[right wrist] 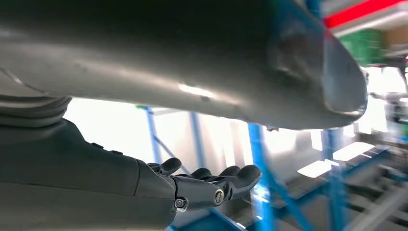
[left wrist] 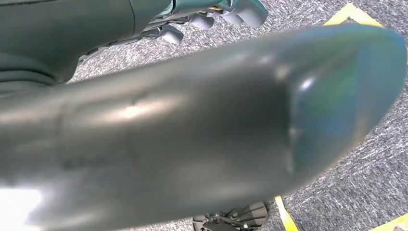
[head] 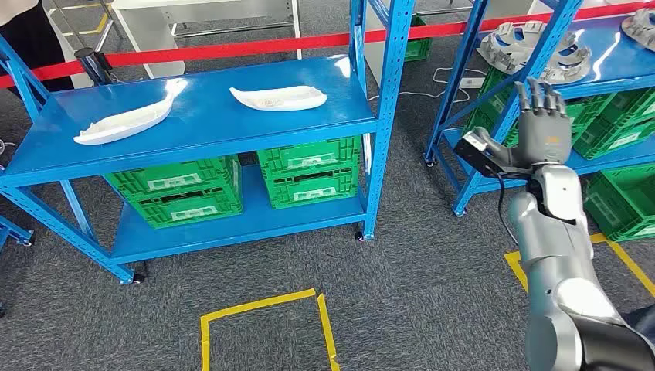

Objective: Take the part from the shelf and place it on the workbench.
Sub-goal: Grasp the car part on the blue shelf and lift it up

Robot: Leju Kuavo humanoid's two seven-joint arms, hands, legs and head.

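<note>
Several grey ring-shaped parts (head: 533,48) lie on the right shelf (head: 618,66); probably rigid, heavy metal, best gripped across the rim. Right hand (head: 541,120) raised nearby, fingers (head: 544,94) spread, empty.

Couldn't read the left hand (left wrist: 207,19): its thumb, out of focus, blocked most of the left wrist view, and I saw just fingertips at the edge. The right wrist background was blown out and smeared. Grey ring parts (head: 533,48) on the right shelf (head: 618,66) were cut by the frame edge and partly behind the right hand (head: 541,124).
</note>
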